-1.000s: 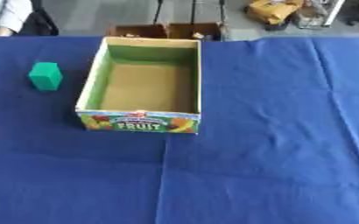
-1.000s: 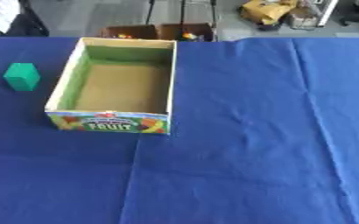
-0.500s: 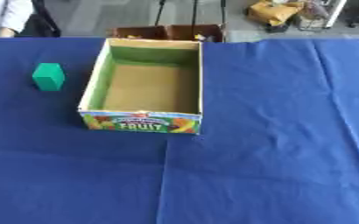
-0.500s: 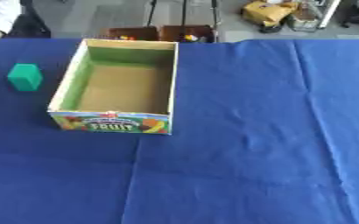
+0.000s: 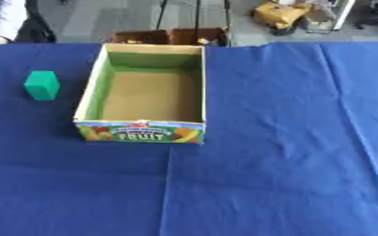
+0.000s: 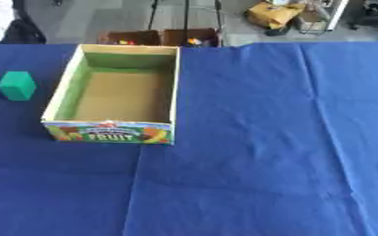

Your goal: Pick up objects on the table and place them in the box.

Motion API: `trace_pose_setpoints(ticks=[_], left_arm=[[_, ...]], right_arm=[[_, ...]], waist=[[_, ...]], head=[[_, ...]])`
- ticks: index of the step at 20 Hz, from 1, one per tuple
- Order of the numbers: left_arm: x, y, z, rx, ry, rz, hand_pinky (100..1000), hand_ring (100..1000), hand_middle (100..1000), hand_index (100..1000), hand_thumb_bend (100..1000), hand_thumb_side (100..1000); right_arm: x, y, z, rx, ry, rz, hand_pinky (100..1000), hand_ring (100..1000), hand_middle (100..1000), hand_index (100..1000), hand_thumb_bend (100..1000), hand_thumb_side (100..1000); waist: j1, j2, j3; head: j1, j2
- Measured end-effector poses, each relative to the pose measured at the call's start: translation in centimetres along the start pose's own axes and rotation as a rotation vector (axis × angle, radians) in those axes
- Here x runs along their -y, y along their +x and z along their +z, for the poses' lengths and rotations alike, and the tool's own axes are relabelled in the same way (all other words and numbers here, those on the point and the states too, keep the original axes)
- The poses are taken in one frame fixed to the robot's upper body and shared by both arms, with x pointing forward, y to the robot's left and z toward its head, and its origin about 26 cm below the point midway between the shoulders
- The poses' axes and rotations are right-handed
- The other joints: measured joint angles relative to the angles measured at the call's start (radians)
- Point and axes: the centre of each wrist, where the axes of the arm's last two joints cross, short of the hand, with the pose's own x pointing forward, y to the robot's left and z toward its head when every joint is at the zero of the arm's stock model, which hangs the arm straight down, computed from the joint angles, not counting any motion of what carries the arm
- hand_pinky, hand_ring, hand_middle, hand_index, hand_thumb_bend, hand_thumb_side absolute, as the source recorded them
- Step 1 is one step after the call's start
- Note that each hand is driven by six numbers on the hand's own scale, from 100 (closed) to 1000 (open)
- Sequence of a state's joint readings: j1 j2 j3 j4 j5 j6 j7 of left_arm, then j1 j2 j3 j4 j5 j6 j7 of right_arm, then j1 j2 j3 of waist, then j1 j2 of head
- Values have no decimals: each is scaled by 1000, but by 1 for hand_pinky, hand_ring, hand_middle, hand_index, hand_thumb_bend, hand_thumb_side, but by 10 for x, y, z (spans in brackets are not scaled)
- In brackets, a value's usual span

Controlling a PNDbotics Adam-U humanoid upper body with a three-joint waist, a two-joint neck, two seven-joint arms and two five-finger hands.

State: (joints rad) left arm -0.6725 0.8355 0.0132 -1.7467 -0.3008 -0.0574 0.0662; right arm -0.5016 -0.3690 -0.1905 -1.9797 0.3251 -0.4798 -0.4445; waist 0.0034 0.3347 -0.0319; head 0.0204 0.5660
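An open cardboard fruit box (image 5: 91,94) with green inner walls and a brown floor stands left of centre on the blue cloth, its printed "FRUIT" face toward me. Nothing lies inside it. A small green block (image 5: 42,85) stands upright on the cloth a little to the left of the box, apart from it. Neither of my hands shows in either eye view.
The table is covered by a blue cloth (image 5: 281,138) with a few creases. Beyond the far edge stand brown open crates (image 5: 168,36) on the floor, and a yellow bag (image 5: 277,13) lies further back. A person's sleeve (image 5: 0,18) shows at the far left.
The whole picture has shifted slightly, so the camera moved; the box and the green block keep the same places relative to each other.
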Motion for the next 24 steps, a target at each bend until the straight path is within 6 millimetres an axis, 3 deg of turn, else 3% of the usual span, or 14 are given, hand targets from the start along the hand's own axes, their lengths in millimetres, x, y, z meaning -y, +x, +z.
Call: trace_pose_setpoints(ticks=[2, 3, 5, 11, 14, 17, 24], left_arm=[[-1, -6, -6, -19, -48, -50, 843, 882, 842, 1000, 100, 987], [-1, -9, -9, -29, -74, -72, 859, 892, 849, 1000, 220, 987], [1, -15, -14, -43, -127, -114, 879, 903, 854, 1000, 328, 992], [4, -31, -30, -63, -258, -222, 900, 914, 856, 1000, 437, 998], [-4, -42, -47, -70, -353, -296, 934, 942, 884, 1000, 613, 1000], [-5, -55, -60, -79, -472, -356, 954, 962, 906, 1000, 656, 1000], [13, -83, -63, -169, -725, -460, 1000, 1000, 982, 1000, 681, 857]], right_arm=[[1, 0, -1, 4, 8, 2, 691, 713, 546, 688, 100, 761], [1, 0, -1, 5, 11, 2, 691, 713, 546, 688, 100, 765], [0, 0, -1, 5, 15, -1, 691, 713, 545, 688, 100, 763], [-1, 1, -1, 11, 37, -8, 692, 713, 543, 688, 100, 762], [-2, 1, -3, 16, 40, -15, 692, 712, 541, 688, 100, 761], [-3, 1, -3, 16, 44, -21, 694, 712, 539, 688, 100, 761], [-3, 1, -3, 14, 53, -21, 697, 712, 531, 687, 100, 763]], waist=[[2, 2, -6], [3, 4, -8], [4, 6, -12], [14, 10, -19], [15, 10, -21], [22, 14, -22], [26, 30, -31]], head=[[0, -5], [0, -6], [1, -13], [2, -26], [2, -32], [2, -40], [9, -59]])
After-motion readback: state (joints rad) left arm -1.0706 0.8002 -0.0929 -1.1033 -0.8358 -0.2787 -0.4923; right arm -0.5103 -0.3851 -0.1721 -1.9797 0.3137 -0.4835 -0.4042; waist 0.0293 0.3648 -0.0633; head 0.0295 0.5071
